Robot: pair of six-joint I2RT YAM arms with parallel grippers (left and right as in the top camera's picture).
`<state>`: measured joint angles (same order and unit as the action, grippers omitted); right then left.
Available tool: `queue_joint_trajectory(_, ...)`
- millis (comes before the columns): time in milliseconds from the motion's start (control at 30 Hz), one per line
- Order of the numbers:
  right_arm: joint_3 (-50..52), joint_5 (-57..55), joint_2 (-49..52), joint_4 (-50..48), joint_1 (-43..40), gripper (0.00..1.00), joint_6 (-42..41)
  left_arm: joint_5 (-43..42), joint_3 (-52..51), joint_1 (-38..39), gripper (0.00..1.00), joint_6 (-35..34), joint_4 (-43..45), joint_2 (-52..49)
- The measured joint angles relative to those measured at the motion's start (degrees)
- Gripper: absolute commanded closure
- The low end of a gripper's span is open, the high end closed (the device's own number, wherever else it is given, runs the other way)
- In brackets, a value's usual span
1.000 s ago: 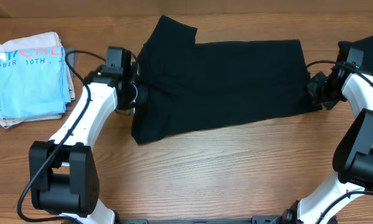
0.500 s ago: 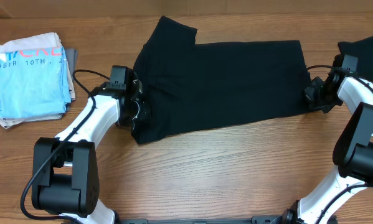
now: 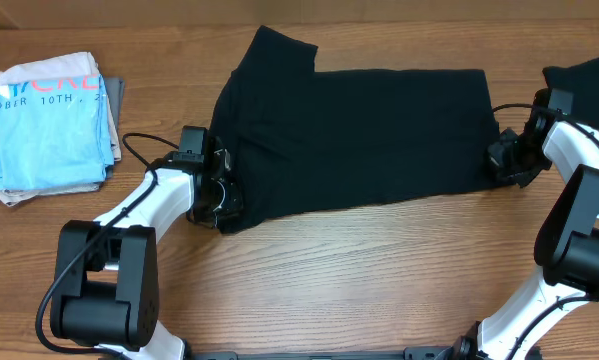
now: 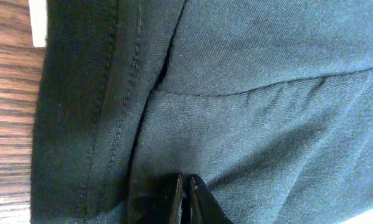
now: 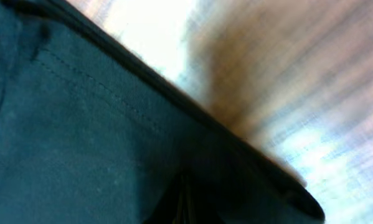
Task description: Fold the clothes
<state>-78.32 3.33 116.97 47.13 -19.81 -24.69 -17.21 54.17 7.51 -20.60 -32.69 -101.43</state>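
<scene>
1. Left gripper (image 3: 222,205) is pinched shut on the black shirt (image 3: 369,130) at its near-left corner; right gripper (image 3: 501,160) looks closed on the right hem (that view is blurred).
2. We see the shirt folded in half lengthwise on the table (image 3: 359,270).
3. We should pull both ends together along the table toward us, keeping the cloth taut.

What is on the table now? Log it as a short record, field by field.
garment handled: black T-shirt, folded in half lengthwise, one sleeve sticking out at the far left
left gripper: shut on the shirt's near-left corner
right gripper: shut on the shirt's right edge
other clothes: folded light-blue T-shirt at far left; second black garment at far right, partly out of view
surface: wooden table
</scene>
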Motion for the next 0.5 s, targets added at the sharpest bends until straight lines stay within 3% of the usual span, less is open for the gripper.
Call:
queue_joint_trajectory(200, -0.68, -2.97, -0.02, 11.02, -0.02, 0.96, -4.2, -0.15, -0.15, 0.0, 0.96, 0.0, -2.49, 0.17)
queue_joint_trajectory(500, 1.05, -5.25, 1.16, 26.53, -0.02, 0.96, -10.86, -0.44, -0.15, 0.0, 0.91, 0.02, -9.73, 0.44)
